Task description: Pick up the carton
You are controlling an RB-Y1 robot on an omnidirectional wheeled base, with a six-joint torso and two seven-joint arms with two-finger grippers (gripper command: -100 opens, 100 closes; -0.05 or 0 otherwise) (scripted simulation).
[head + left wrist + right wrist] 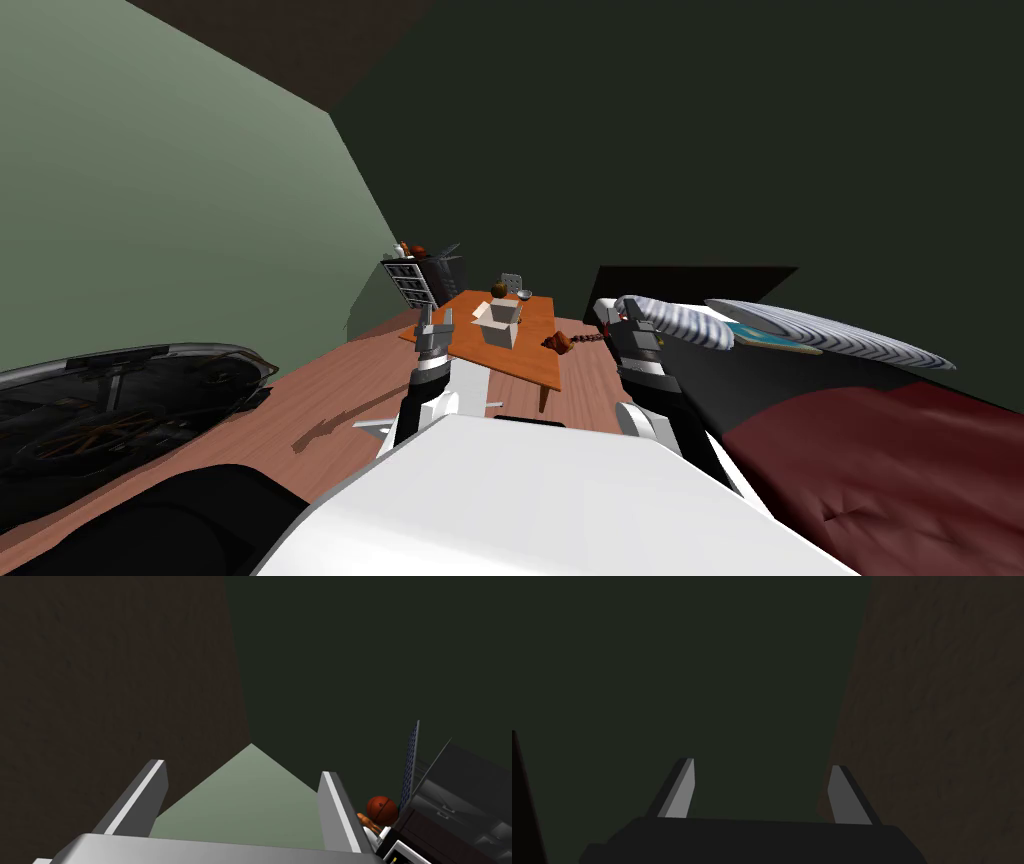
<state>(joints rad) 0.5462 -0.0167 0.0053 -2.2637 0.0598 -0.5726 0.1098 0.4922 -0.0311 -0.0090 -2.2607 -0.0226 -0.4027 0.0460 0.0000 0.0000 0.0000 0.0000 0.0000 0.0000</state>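
Head view had the carton [498, 322] ungrasped on the orange table [522, 362]; I judged this the approach step. Left gripper [240, 767] and right gripper [762, 763] had jaws spread, so you needed to reach closer.

On the desk [520, 365], mid-top: carton [499, 322], opening upward. Behind the carton, at the desk's far edge: round thing [499, 290], bowl [524, 295] to its right. At the desk's right edge: small unclear thing [558, 343]. Beyond the desk's far left corner: rack [410, 282], basketball [382, 809] on top. Right of the desk: bed [860, 440], pillows [690, 325] on it. By the desk's near left corner: left gripper [437, 320]. Between desk and bed: right gripper [610, 310].
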